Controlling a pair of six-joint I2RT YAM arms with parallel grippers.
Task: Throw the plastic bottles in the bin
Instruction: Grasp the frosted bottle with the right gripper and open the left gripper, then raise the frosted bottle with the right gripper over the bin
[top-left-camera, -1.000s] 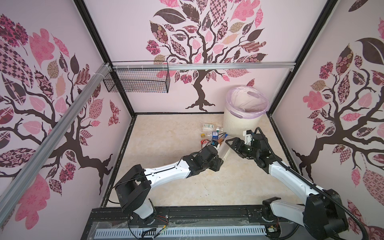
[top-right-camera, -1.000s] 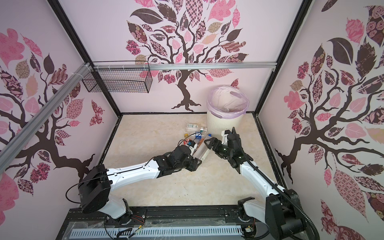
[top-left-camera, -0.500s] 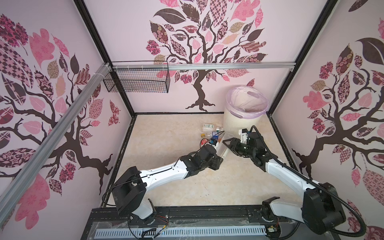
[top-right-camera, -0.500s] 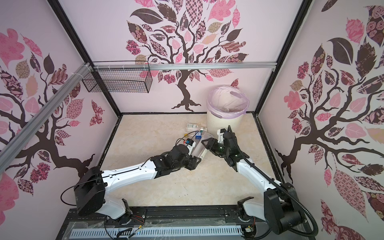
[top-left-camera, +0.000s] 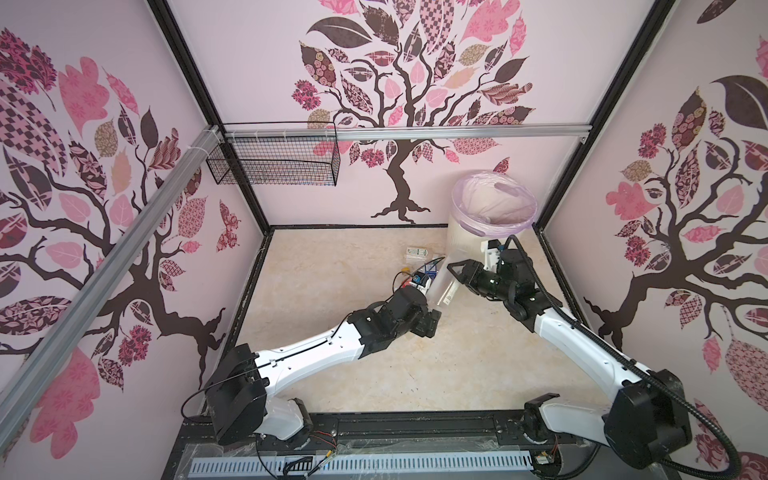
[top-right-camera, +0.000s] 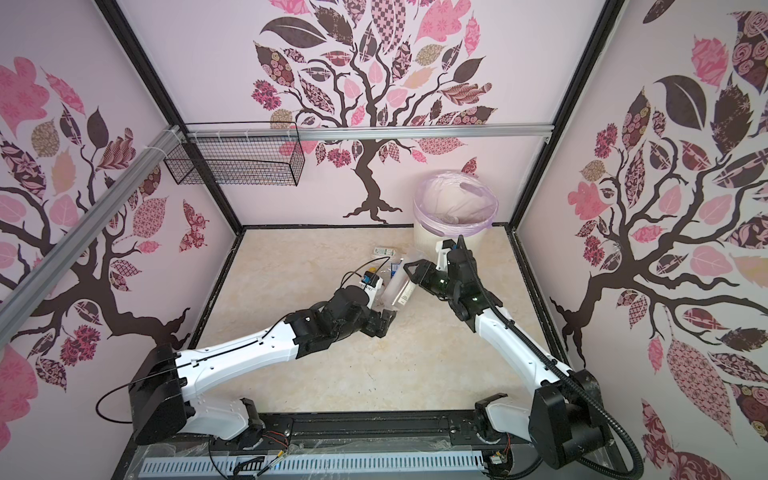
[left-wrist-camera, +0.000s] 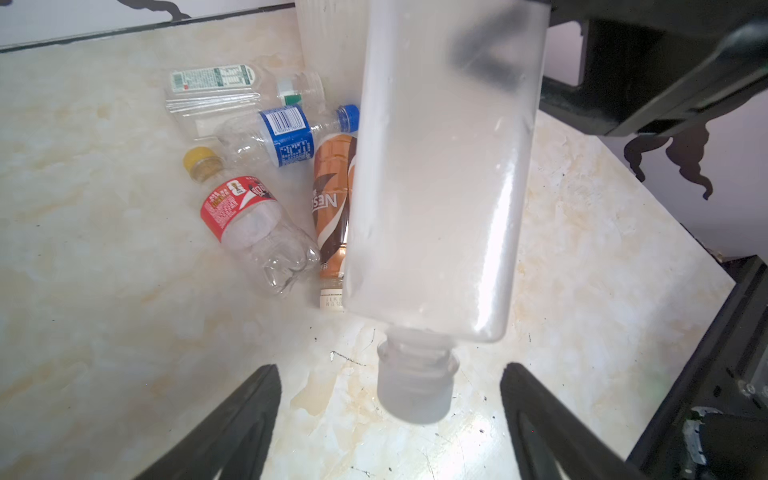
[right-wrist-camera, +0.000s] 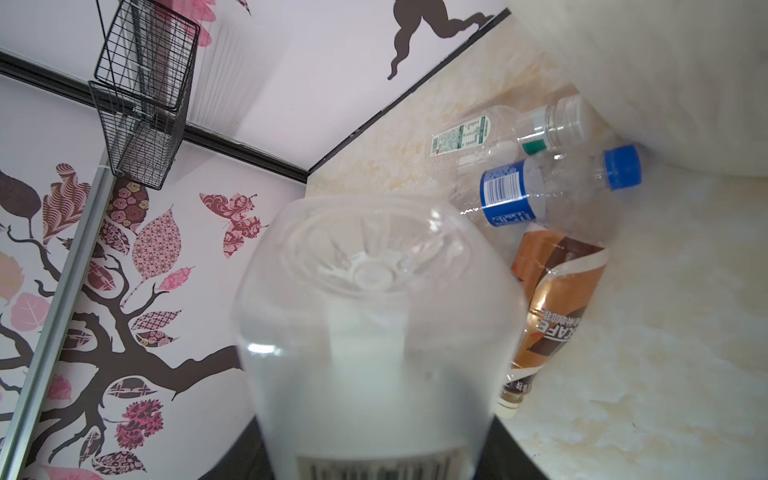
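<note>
The clear bottle (top-left-camera: 443, 286) hangs slanted above the tabletop (top-left-camera: 332, 266), its cap toward the front and its base toward the bin (top-left-camera: 459, 239) just behind. The right end effector (top-left-camera: 455, 272) pinches it near the base. The left end effector (left-wrist-camera: 389, 368) is spread either side of the cap, not touching it.

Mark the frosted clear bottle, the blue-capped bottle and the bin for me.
frosted clear bottle (left-wrist-camera: 436, 174): left wrist view, middle of its body.
blue-capped bottle (right-wrist-camera: 552, 189): right wrist view, clear body beside its label.
bin (top-left-camera: 462, 245): in a top view, on its ribbed side wall.
</note>
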